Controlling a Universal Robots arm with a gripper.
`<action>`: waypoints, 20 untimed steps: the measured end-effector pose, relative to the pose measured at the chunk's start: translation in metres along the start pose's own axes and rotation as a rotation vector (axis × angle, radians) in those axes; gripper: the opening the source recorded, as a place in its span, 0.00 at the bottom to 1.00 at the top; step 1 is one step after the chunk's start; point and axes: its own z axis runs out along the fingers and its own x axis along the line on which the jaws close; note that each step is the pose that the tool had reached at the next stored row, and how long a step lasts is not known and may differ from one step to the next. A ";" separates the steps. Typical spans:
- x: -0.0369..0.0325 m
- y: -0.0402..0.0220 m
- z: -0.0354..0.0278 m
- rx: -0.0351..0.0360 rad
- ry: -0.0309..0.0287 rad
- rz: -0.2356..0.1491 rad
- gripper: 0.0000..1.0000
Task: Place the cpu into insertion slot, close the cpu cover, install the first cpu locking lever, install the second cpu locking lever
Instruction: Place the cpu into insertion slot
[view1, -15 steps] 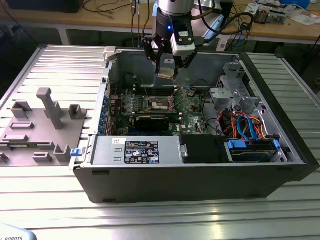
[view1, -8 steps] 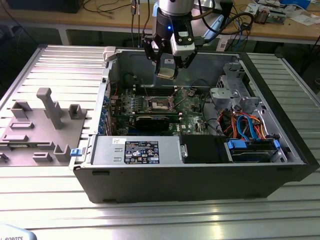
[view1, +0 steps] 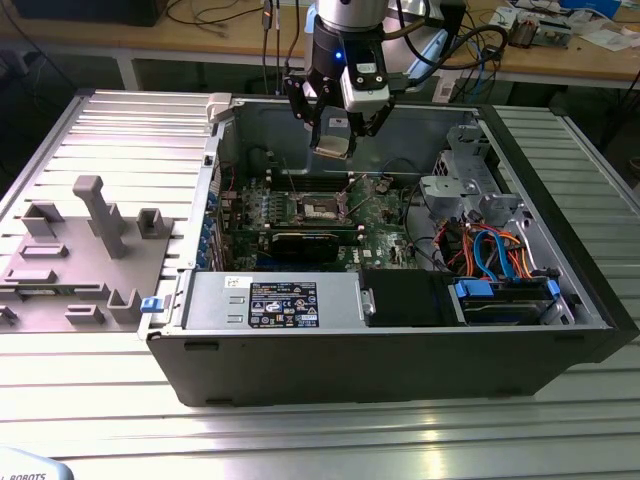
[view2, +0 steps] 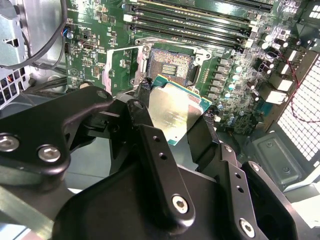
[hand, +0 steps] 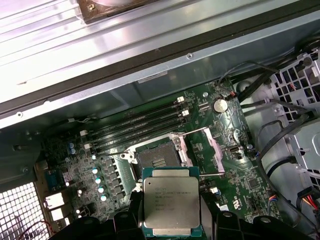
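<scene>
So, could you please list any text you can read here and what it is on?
Only "ROBOTS", on a robot part in the foreground, reads clearly enough to quote.
On the cpu: engraved lines across its face, too small to read.
On the label of the grey box: dense print, too small to read.
On the motherboard: white markings, blurred.

The cpu (hand: 171, 205), a square chip with a pale metal face and green rim, hangs face-up, clamped at two opposite edges by the gripper (hand: 172, 221). It is above the motherboard (hand: 239, 121), just beside the insertion slot (hand: 156, 159). The slot's dark centre lies bare. The silvery cpu cover (hand: 214, 150) stands swung open at the slot's edge.
</scene>
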 end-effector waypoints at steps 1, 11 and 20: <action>0.0000 0.0000 0.0000 0.0000 0.0000 0.001 0.54; 0.0000 0.0000 0.0000 0.0000 -0.0003 0.005 0.54; 0.0000 0.0000 0.0000 -0.0002 -0.0006 0.010 0.54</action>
